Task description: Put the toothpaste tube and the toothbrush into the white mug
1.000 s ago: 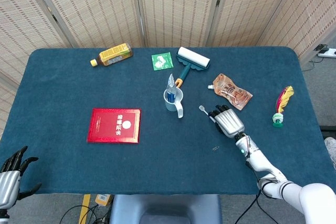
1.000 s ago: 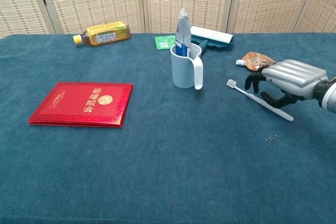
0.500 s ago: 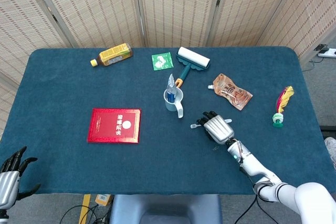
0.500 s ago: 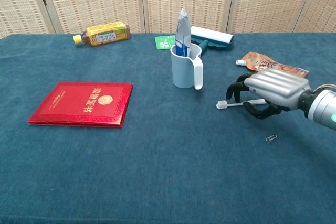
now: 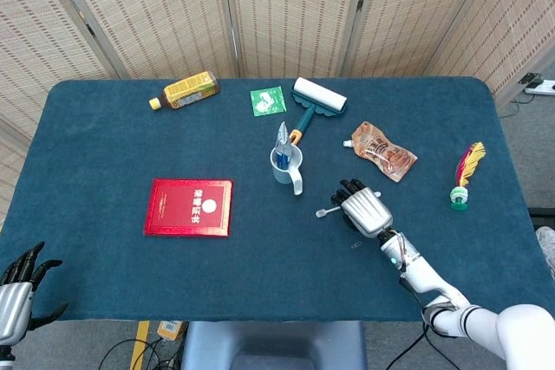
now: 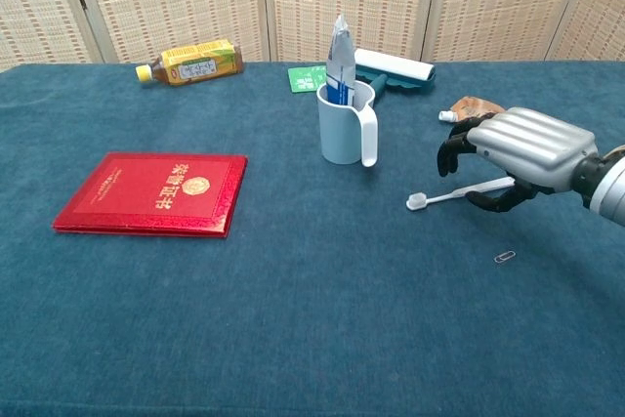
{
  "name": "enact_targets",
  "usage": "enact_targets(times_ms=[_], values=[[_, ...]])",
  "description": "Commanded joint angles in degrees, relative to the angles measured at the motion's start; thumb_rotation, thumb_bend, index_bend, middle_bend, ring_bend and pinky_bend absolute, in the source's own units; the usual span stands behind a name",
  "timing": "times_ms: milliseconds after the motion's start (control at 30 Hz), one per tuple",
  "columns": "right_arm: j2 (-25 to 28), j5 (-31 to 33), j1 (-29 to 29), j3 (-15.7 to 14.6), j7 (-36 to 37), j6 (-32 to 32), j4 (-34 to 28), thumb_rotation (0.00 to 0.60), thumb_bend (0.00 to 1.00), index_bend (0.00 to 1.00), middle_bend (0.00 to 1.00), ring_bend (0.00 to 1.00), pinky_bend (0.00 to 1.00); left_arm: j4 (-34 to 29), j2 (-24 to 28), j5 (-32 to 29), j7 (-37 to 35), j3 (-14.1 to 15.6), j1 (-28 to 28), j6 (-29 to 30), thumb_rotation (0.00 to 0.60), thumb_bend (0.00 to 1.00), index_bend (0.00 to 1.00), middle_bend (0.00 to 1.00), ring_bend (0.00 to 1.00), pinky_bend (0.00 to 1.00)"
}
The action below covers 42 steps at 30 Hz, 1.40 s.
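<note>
The toothpaste tube (image 6: 338, 58) already stands upright in the white mug (image 6: 346, 124), so the step in hand looks like the toothbrush (image 6: 455, 193). The right hand (image 6: 518, 156) holds it by the handle end, to the right of the mug and a little nearer the table's front edge. The brush head points back toward the mug and sits low, at or just above the blue cloth; whether it touches cannot be told.

To do this step well, I judge the hand needs to lift first, so the brush head clears the cloth and then the mug's rim. The brush lies almost flat, so it should be tipped toward upright before it goes in, with one end aimed at the open part of the mug beside the tube. The mug's handle faces forward and to the right, toward the hand, so coming in from above looks safer than sweeping sideways. A knock on the tube or rim could tip the mug.

The right hand's fingers (image 6: 455, 151) are curled narrow, closed around the toothbrush handle, with the thumb under it.

The left hand (image 5: 19, 285) hangs off the near left corner of the table, far from the mug, fingers spread apart and holding nothing.
</note>
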Motion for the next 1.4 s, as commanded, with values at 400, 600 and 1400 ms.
enact_targets(times_ms=[400, 600, 1400], values=[[-3.92, 2.42, 2.61, 1.28, -5.41, -5.97, 7.55, 0.600, 0.32, 0.45, 0.39, 0.18, 0.25, 0.34, 0.18, -0.34, -0.47, 0.04, 0.29, 0.03, 0.600, 0.23, 0.28, 0.05, 0.06, 0.15], [-4.85, 1.65, 2.72, 0.57, -5.44, -5.57, 8.86, 0.600, 0.32, 0.45, 0.39, 0.18, 0.25, 0.72, 0.10, -0.51, -0.84, 0.04, 0.37, -0.05, 0.600, 0.23, 0.28, 0.05, 0.06, 0.15], [-5.78, 1.74, 1.41, 1.33, -1.51, -1.06, 9.90, 0.600, 0.39, 0.65, 0.44, 0.18, 0.25, 1.35, -0.35, -0.74, -1.08, 0.15, 0.66, -0.18, 0.600, 0.23, 0.28, 0.05, 0.06, 0.15]])
